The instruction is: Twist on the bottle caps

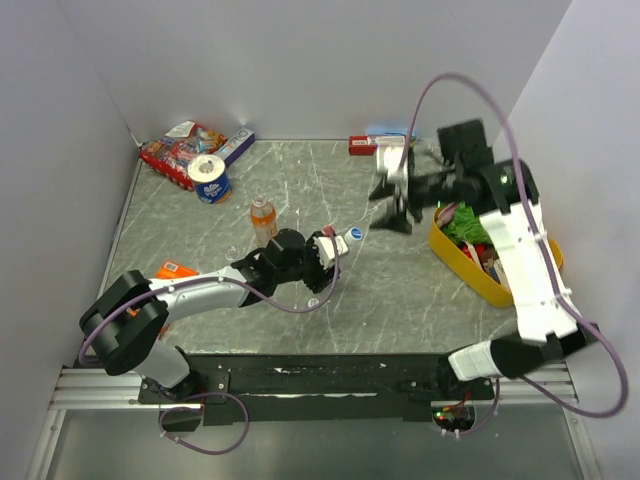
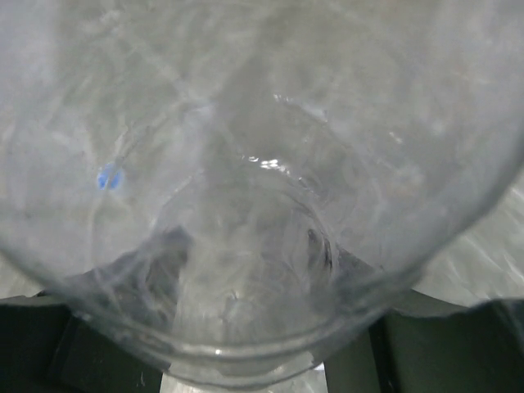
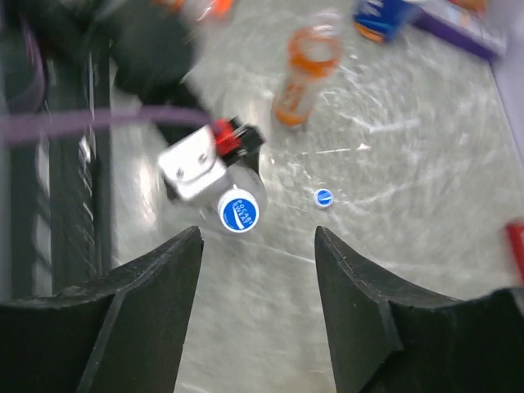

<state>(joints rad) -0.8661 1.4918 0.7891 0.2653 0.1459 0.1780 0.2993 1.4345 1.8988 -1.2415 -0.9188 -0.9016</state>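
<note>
Left gripper (image 1: 328,248) clamps a clear bottle (image 2: 262,205) topped by a blue cap (image 3: 239,212); right gripper (image 3: 258,239) hangs above it, spread wide, empty.

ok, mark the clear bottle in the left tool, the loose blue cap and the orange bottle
clear bottle (image 2: 262,180), left wrist view, on its see-through wall.
loose blue cap (image 3: 324,196), right wrist view, centre of the cap.
orange bottle (image 1: 264,224), top view, middle of its body.

1 small blue cap (image 3: 324,196) lies loose, apart from the upright, uncapped orange bottle (image 1: 263,218).
</note>
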